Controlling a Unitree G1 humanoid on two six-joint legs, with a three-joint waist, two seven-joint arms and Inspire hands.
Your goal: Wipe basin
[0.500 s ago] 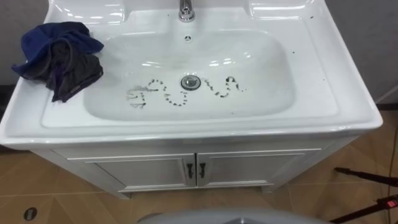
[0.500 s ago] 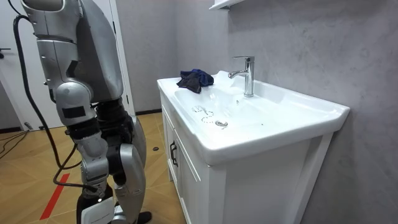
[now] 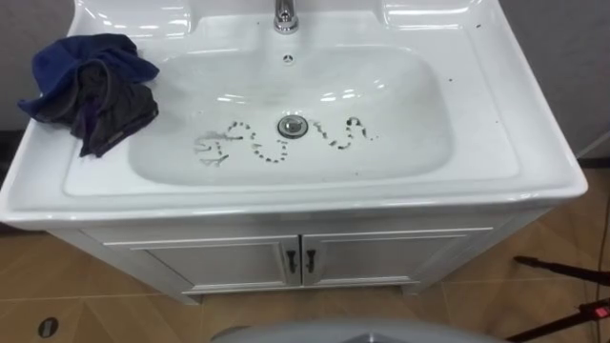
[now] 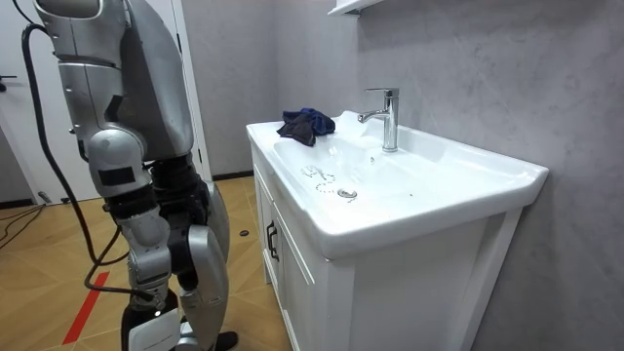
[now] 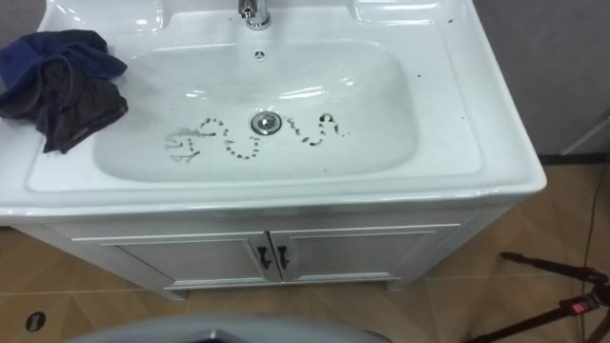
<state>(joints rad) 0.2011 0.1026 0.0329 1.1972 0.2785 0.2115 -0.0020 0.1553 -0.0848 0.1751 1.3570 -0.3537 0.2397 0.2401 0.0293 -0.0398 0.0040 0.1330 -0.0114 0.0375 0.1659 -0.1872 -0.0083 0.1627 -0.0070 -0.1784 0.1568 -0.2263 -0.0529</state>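
Nothing has shifted in the last half second: the cloth point(image 3: 91, 88) lies bunched on the worktop point(image 3: 534, 162) at the left rim of the basin point(image 3: 400, 114), and the dark marks point(image 3: 272, 148) around the drain point(image 3: 293, 125) are unwiped. The robot stands back from the basin with its right hand point(image 4: 149, 310) hanging low; I cannot tell its grip. I judge that wiping has not begun.

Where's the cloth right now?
In the left eye view, the dark blue cloth lies bunched on the basin's left rim, far left of the tap.
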